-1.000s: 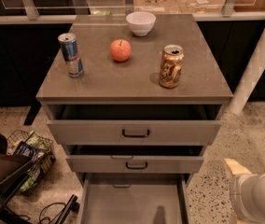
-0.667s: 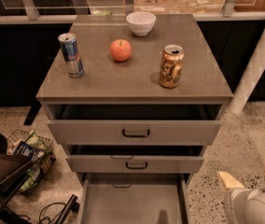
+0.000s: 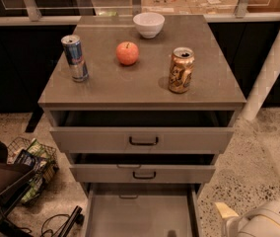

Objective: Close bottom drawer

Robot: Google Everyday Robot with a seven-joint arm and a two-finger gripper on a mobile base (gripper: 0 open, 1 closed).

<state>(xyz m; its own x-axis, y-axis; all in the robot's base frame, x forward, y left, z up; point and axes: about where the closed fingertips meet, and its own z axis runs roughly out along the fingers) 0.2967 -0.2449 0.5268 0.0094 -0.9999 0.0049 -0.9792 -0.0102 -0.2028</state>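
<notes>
The gripper (image 3: 227, 216) sits low at the lower right, beside the bottom drawer (image 3: 140, 215) and not touching it; it is open. That drawer is pulled far out of the grey cabinet (image 3: 219, 90), its plain inside showing. Above it the middle drawer (image 3: 179, 174) and top drawer (image 3: 189, 140) stand slightly out. On top are a blue can (image 3: 75, 58), an apple (image 3: 127, 53), a bowl (image 3: 149, 24) and a gold can (image 3: 181, 70).
</notes>
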